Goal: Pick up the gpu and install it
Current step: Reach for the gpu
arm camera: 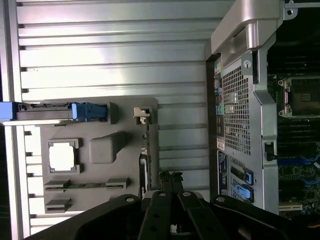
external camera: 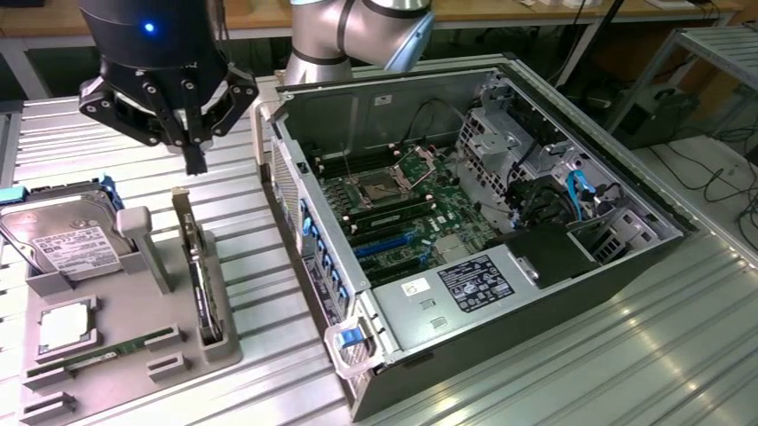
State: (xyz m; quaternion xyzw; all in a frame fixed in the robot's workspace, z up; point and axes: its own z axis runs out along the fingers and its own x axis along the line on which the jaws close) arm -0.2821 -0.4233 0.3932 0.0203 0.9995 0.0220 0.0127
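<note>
Hovering above a grey holder [external camera: 119,306] on a ribbed metal surface [external camera: 592,373], the robot arm's hand [external camera: 195,164] hangs with its fingers pressed together, pinching nothing. The gpu [external camera: 199,275] stands on its long edge in a slot along the side of the holder nearest the computer case [external camera: 355,98], with its silver bracket [external camera: 181,209] rising at the end closest to the hand. In the exterior view the closed fingertips point straight down just above that bracket end, clear of it, and the thin dark card runs away beneath them along the holder.

From the wrist view, the hand [arm camera: 170,180] looks down on the holder [arm camera: 105,150], where the gpu [arm camera: 145,165] appears edge-on as a narrow dark strip near the fingertips, its bracket [arm camera: 141,114] at one end.

A hard drive [external camera: 66,235] stands upright in the holder at the exterior view's left. A processor chip [external camera: 66,324] and a green memory stick [external camera: 113,351] lie in recesses beside it. The case lies open on its side at the exterior view's right, its motherboard [external camera: 403,209] exposed.
</note>
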